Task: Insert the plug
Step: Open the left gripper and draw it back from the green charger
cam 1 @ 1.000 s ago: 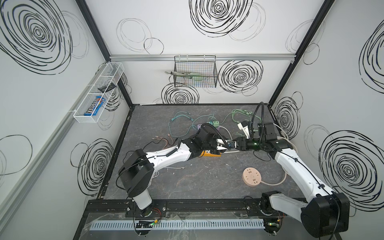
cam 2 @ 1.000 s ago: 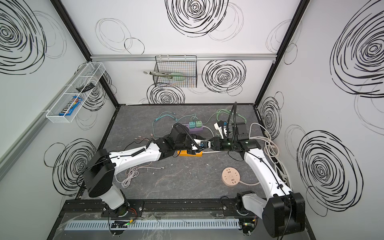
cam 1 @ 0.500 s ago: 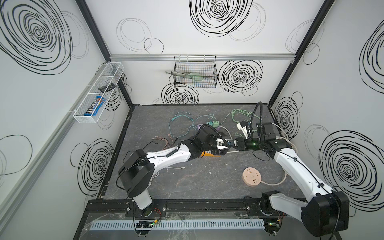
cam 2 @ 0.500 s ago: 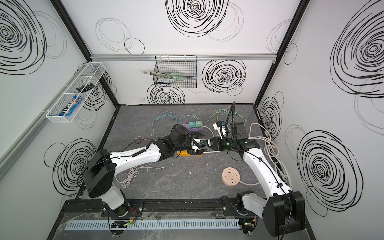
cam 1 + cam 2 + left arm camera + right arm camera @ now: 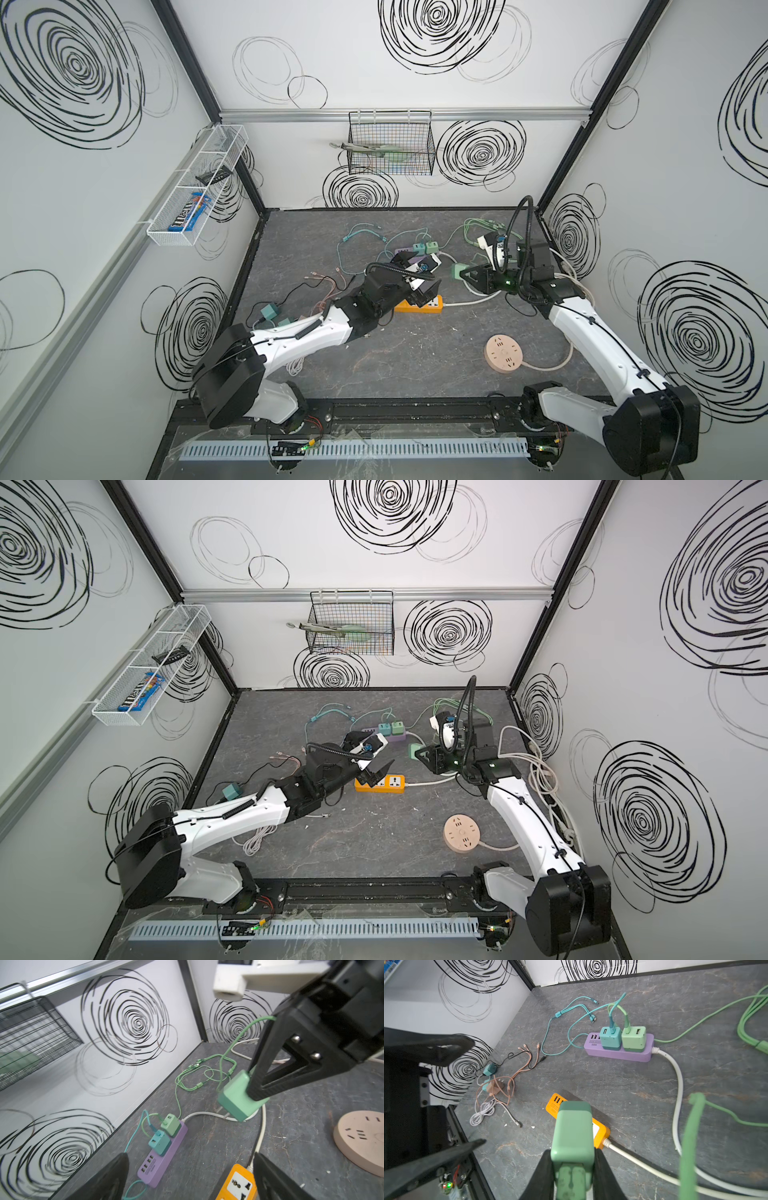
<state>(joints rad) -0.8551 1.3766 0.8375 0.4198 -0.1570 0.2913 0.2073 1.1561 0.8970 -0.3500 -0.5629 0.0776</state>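
My right gripper (image 5: 573,1152) is shut on the green plug (image 5: 573,1126), a mint cube with a green cable trailing off it. The plug (image 5: 458,272) hangs above the table, to the right of and behind the orange power strip (image 5: 420,305). Seen from the left wrist, its prongs point down at the table, and the plug (image 5: 235,1098) is clamped by a black finger (image 5: 259,1076). My left gripper (image 5: 190,1157) stands wide open with nothing in it, over the left end of the orange strip (image 5: 239,1184). Both top views show this open gripper (image 5: 377,771).
A purple power strip (image 5: 618,1051) with a teal and a green charger plugged in lies behind. A round pink socket (image 5: 503,354) sits at the front right. Loose cables (image 5: 500,1086) and chargers lie at the left. White cords (image 5: 540,771) pile against the right wall.
My left gripper has opened wide and let go of the green plug. My right gripper has tightened on the plug and carried it slightly towards the back.
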